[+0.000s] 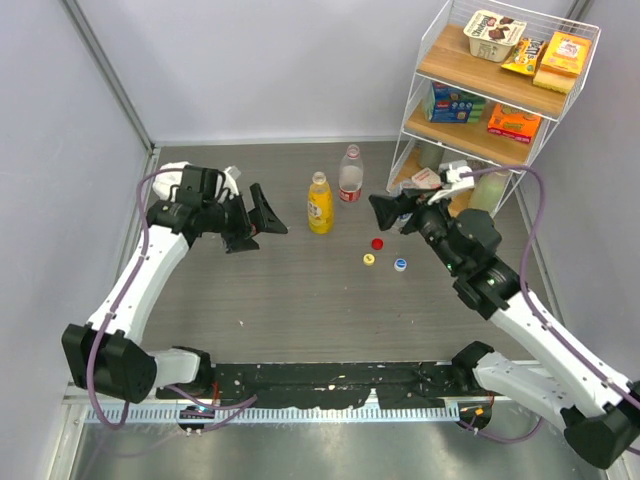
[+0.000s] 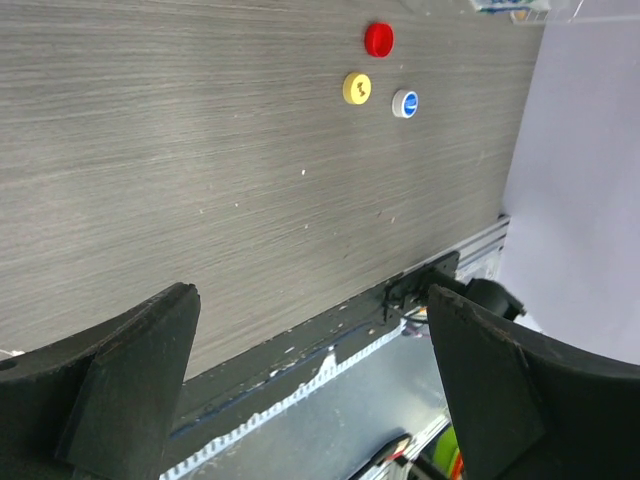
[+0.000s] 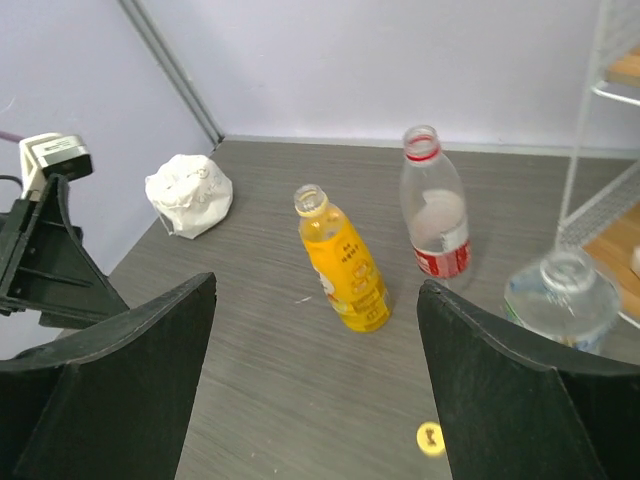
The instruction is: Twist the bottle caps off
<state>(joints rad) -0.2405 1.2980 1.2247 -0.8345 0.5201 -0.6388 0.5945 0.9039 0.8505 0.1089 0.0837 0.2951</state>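
Three caps lie loose on the table: red (image 1: 377, 243), yellow (image 1: 369, 259) and pale blue-white (image 1: 400, 265). They also show in the left wrist view: red (image 2: 378, 39), yellow (image 2: 357, 88), blue-white (image 2: 404, 103). The yellow bottle (image 1: 319, 203) and the tall clear bottle with a red label (image 1: 350, 175) stand upright with open mouths. The small clear bottle (image 3: 565, 295) stands near the shelf, also uncapped. My left gripper (image 1: 262, 228) is open and empty, left of the yellow bottle. My right gripper (image 1: 395, 212) is open and empty, right of the bottles and above the caps.
A wire shelf (image 1: 500, 90) with boxed snacks stands at the back right. A crumpled white wad (image 3: 188, 193) lies at the back left, behind my left arm. The grey walls close the table at the back and left.
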